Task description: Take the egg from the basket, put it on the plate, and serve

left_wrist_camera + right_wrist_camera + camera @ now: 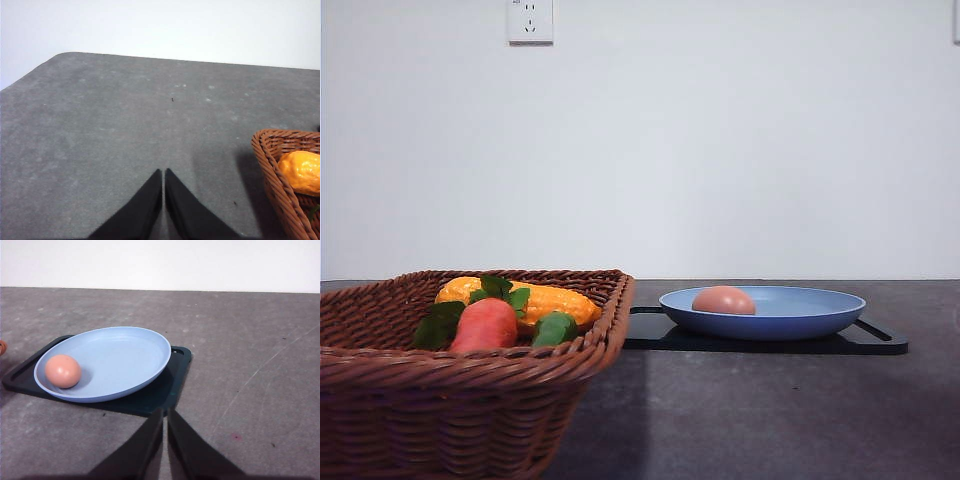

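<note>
Egg (723, 300) lies in blue plate (790, 318), left part, plate on black tray (875, 343), right of basket (470, 400). Left gripper (163, 172) jaws closed, empty, over bare counter (100, 140). Right gripper (165, 412) jaws closed, empty, near tray.

Egg (724, 300) in plate (790, 322), plate on tray (875, 343), basket (440, 400) to left.

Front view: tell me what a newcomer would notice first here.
The egg lying in the blue plate, which sits on a flat black tray right of centre. Next, the dark wicker basket at near left, holding an orange-red carrot toy with green leaves and a yellow-orange vegetable toy behind it.
</note>
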Robot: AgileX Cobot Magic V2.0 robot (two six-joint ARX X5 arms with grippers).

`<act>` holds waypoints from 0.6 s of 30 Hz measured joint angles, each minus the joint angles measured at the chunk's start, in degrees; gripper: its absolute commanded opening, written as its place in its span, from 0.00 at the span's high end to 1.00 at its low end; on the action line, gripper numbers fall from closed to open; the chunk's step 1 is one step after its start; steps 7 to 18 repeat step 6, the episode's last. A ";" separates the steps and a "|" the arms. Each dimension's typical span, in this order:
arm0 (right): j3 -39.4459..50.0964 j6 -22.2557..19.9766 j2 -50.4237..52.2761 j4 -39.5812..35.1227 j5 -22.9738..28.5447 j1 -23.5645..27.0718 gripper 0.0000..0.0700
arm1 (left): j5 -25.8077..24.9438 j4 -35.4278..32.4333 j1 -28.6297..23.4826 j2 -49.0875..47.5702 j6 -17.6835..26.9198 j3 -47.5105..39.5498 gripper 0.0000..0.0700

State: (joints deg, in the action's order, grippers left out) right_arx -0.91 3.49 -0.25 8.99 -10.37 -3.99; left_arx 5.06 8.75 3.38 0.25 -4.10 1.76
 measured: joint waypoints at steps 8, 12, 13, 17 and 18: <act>0.00 0.00 0.00 0.00 0.00 0.00 1.00 | 0.00 0.00 0.00 0.00 0.00 0.00 1.00; 0.00 0.00 0.00 0.00 0.00 0.00 1.00 | 0.00 0.00 0.00 0.00 0.00 0.00 1.00; 0.00 0.00 0.00 0.00 0.00 0.00 1.00 | 0.00 0.00 0.00 0.00 0.00 0.00 1.00; 0.00 0.00 0.00 0.00 0.00 0.00 1.00 | 0.00 0.00 0.00 0.00 0.00 0.00 1.00; 0.00 0.00 0.00 0.00 0.00 0.00 1.00 | 0.00 0.00 0.00 0.00 0.00 0.00 1.00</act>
